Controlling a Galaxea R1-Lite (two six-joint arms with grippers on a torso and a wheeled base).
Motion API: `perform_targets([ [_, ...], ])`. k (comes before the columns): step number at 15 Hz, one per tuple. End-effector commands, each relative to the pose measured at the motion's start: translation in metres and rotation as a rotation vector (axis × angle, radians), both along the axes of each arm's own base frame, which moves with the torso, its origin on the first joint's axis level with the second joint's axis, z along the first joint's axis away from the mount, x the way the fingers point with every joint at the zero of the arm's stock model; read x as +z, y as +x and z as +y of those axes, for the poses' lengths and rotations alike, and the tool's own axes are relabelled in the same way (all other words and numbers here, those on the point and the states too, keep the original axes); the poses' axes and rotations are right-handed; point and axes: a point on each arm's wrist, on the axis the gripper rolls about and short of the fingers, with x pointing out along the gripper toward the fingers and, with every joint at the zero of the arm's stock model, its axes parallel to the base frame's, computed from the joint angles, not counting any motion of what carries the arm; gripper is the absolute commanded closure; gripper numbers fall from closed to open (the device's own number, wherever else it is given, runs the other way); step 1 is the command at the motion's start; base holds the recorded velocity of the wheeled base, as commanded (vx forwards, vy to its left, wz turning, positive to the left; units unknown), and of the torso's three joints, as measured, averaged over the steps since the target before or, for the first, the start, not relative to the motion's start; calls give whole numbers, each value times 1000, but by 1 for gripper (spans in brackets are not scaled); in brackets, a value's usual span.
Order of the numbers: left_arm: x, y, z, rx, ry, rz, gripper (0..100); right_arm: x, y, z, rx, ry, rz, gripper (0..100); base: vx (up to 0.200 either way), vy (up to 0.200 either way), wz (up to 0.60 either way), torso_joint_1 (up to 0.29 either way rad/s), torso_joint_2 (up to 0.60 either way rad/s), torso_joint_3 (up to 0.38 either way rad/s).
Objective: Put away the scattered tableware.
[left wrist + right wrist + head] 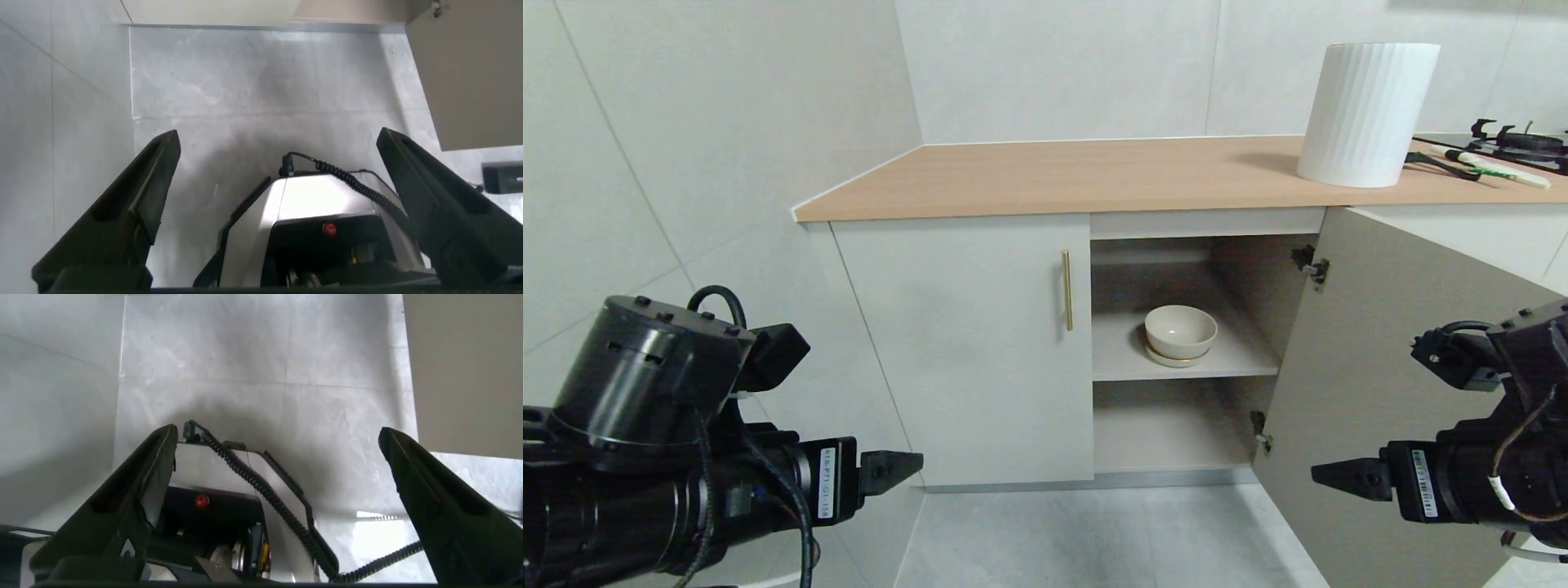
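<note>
Low in front of the cabinet (pixel 1205 223), left jaws are spread wide, fingers (pixel 122 216) well apart and holding nothing. Right jaws same: spread wide, fingers (pixel 122 506) apart, nothing pinched. Both hang over the grey floor tile (pixel 1094 531) with tips pointing inward toward each other. Left arm (pixel 686 490) sits before the shut left door (pixel 980 351); right arm (pixel 1486 482) is just beside the open right door (pixel 1388 367). Neither is touching the cabinet. Left door has a slim gold handle (pixel 1067 290), upright, at its inner edge. Behind the open door, the middle shelf (pixel 1237 355) carries a cream bowl (pixel 1180 330), upright, resting on a small plate (pixel 1172 360) toward the front of the shelf. Both are well apart from either arm. Above the cabinet the wooden desk (pixel 1054 175) carries a white ribbed canister (pixel 1368 114), upright, near the right end. Just beside it lie a few utensils (pixel 1494 167), too small to identify. Black hob (pixel 1519 143) is at the far right edge.
</note>
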Motion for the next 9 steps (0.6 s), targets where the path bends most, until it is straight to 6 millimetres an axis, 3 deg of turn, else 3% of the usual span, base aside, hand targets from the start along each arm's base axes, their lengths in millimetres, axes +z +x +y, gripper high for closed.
perform_targets([
  [1, -1, 1, 0, 0, 3, 6, 0, 0, 0, 0, 3, -1, 2, 0, 0, -200, 0, -2, 7, 7],
  [9, -2, 0, 0, -1, 5, 7, 0, 1, -23, -13, 90, -116, 53, 0, 0, -200, 0, 4, 2, 2],
])
